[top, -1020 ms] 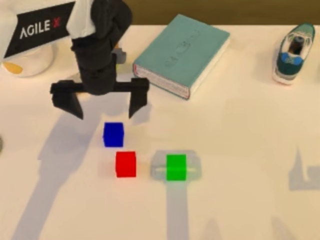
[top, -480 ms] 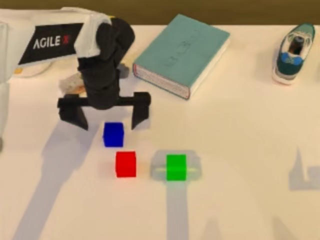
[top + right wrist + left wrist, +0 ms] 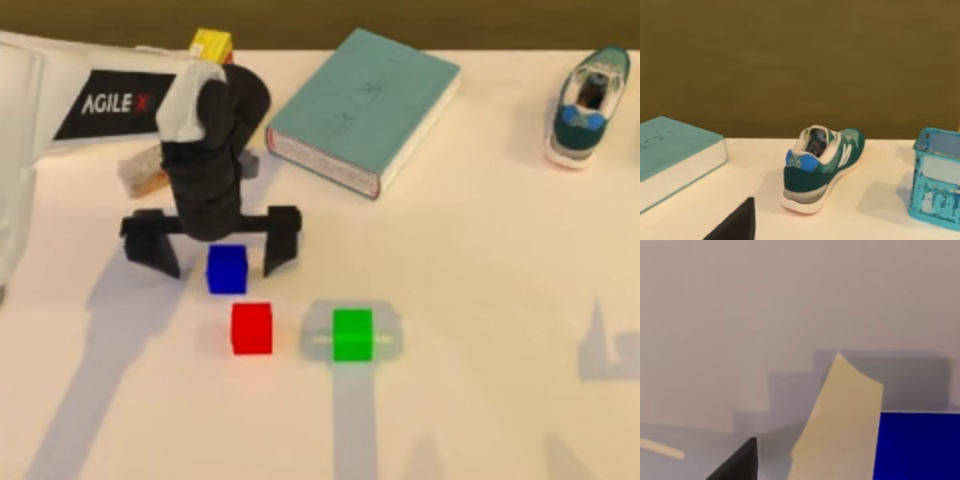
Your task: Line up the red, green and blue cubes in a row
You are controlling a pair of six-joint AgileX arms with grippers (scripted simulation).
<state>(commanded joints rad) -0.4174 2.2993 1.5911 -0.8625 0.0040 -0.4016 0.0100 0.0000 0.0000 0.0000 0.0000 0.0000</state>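
Note:
The blue cube sits on the table, with the red cube just in front of it and the green cube to the red one's right. My left gripper hangs open over the blue cube's far edge, one finger on each side of it and wide of it. In the left wrist view the blue cube fills the corner beside one black fingertip. My right arm is out of the top view; its wrist view shows a single black fingertip far to one side and nothing held.
A teal book lies behind the cubes. A green shoe stands at the far right, next to a teal basket. A yellow carton and a tan object sit behind the left arm.
My left gripper has come forward and lower, so that it now straddles the blue cube's far side. The yellow carton has come into view. The cubes have not moved.

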